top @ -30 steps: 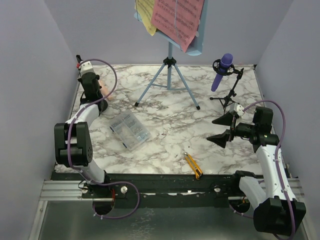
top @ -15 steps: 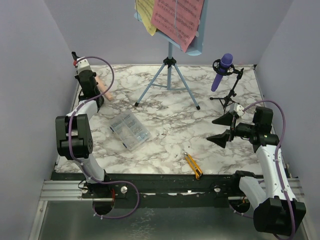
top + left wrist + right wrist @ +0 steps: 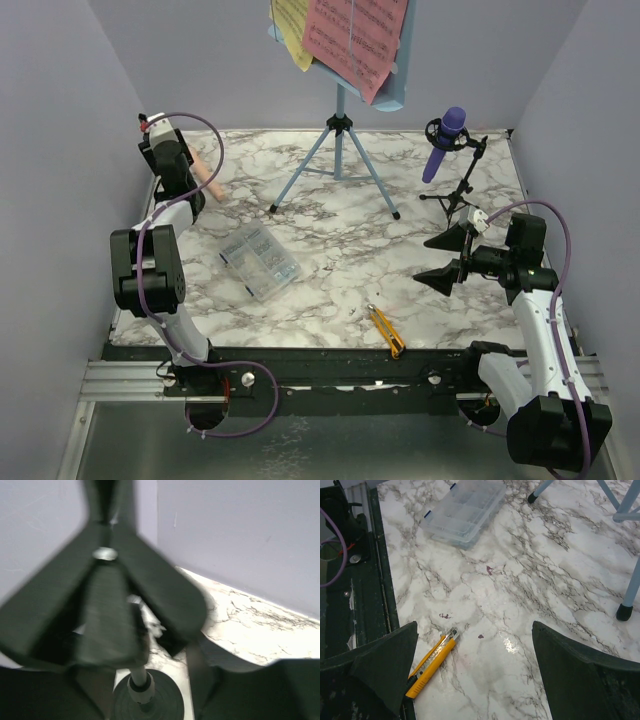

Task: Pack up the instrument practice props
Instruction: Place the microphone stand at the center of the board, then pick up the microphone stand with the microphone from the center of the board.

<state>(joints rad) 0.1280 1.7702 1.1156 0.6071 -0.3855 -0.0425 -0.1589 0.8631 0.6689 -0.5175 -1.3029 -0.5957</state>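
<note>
Standing at the top centre of the overhead view, the light-blue music rack is upright on its tripod legs, with the pink page and yellow page resting on it. To its right the purple microphone sits tilted in a black mount. At the upper left the beige microphone lies slanted beside the left arm; whether it touches anything there I cannot tell. The left gripper is over the second black mount. In the blurred wrist view its jaws look parted, the dark fingers sit in the lower corners, and the mount's stem and round base show between them with no clear contact. The right gripper hangs right of centre with its jaws spread wide and nothing between them. The marble table also carries a clear plastic box left of centre and a yellow utility knife near the bottom edge. As I judge it, packing has barely begun: every prop is out on the table and no case or bin shows. The pages carry printed staves, but no words, brands or labels can be read.
</note>
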